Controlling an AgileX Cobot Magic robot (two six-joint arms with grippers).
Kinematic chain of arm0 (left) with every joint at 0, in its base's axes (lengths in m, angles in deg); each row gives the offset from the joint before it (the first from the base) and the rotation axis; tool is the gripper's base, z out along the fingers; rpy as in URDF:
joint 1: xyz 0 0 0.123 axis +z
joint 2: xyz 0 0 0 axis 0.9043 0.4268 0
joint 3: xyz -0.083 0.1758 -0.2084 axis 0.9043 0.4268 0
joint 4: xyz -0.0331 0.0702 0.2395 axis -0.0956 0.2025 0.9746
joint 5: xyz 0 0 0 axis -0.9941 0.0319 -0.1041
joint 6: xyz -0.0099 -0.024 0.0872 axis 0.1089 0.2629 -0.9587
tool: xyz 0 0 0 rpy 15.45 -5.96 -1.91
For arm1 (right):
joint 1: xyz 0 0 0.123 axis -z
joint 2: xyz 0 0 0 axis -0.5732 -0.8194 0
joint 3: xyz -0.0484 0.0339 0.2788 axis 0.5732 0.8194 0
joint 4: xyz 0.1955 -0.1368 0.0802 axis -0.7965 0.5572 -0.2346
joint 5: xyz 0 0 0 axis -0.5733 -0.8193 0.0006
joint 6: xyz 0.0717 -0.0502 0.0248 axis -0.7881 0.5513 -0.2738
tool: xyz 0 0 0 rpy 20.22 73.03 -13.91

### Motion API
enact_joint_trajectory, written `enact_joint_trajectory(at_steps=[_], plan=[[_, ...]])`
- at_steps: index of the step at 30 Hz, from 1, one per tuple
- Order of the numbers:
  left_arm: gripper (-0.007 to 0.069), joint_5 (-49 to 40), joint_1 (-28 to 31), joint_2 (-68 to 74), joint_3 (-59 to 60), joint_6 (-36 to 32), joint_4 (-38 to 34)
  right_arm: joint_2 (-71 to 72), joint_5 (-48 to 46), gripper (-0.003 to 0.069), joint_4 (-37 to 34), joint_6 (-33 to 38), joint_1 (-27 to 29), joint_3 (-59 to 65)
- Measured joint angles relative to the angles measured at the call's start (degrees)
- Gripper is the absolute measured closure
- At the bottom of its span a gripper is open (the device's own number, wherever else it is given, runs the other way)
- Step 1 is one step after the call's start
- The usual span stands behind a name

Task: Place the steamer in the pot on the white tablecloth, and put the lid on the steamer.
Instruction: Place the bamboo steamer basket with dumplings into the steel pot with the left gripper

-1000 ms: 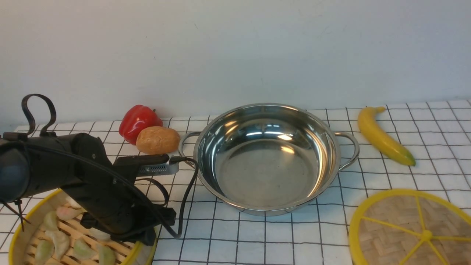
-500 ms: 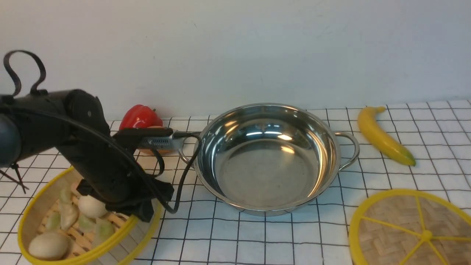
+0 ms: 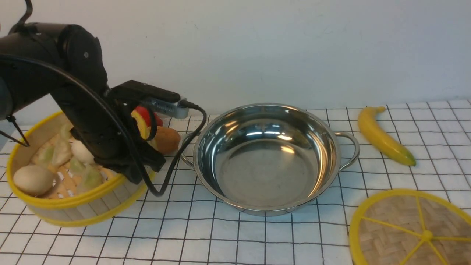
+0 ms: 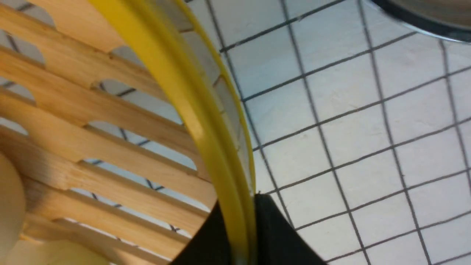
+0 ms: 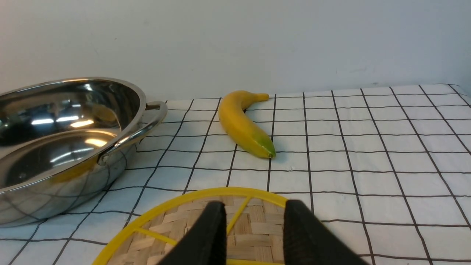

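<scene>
The steamer [image 3: 70, 206] has risen off the cloth [image 3: 257, 239] at near left, tilted, the left jaws clamped on its right rim. Near right lies the lid [image 3: 397, 228], right jaws part open short of it. The pot [image 3: 265, 162] sits centre; a banana [image 3: 382, 136] far right.

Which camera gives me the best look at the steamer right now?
Front view: nearly all of the steamer shows, held at its rim by the left gripper. Left wrist view shows only rim and slats, close up. Right wrist view misses it.
</scene>
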State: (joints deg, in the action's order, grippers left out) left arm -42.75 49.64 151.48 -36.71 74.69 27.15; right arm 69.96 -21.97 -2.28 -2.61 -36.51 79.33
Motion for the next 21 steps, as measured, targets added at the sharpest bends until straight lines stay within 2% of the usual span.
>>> enact_joint_trajectory(at_steps=[4,5,6,11,17,21], plan=[[0.0593,0.1,-4.9,0.0,-2.2,-6.4,-1.2,0.0,0.0,0.0417,0.0,0.0,0.0,0.0],[0.0593,0.5,-6.7,0.0,-2.8,-10.0,-1.4,0.0,0.0,0.0417,0.0,0.0,0.0,0.0],[0.0593,0.6,-7.0,0.0,-2.9,-10.0,-1.4,0.0,0.0,0.0417,0.0,0.0,0.0,0.0],[0.0593,4.1,-12.1,0.0,-3.8,-20.0,-1.5,0.0,0.0,0.0417,0.0,0.0,0.0,0.0],[0.0593,11.4,-17.2,2.0,-3.9,-22.4,-1.8,0.0,0.0,0.0417,0.0,0.0,0.0,0.0],[0.0593,12.9,-18.7,5.2,-3.9,-22.9,-1.7,0.0,0.0,0.0417,0.0,0.0,0.0,0.0]])
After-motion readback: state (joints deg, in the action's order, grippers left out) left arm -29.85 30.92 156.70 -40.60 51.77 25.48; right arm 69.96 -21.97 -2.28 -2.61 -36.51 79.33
